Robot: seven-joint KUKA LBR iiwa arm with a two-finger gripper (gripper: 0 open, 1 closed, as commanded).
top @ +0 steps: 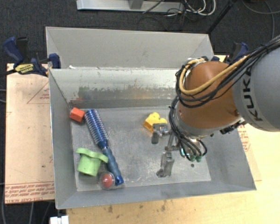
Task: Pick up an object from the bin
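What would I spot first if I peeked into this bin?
The big robot arm with its orange cover comes in from the right, its hand low over the bin floor, beside a small yellow thing. On the left lie a long blue brush and a green cup-shaped thing.

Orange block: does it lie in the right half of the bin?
No, the orange block lies at the left, beside the blue brush.
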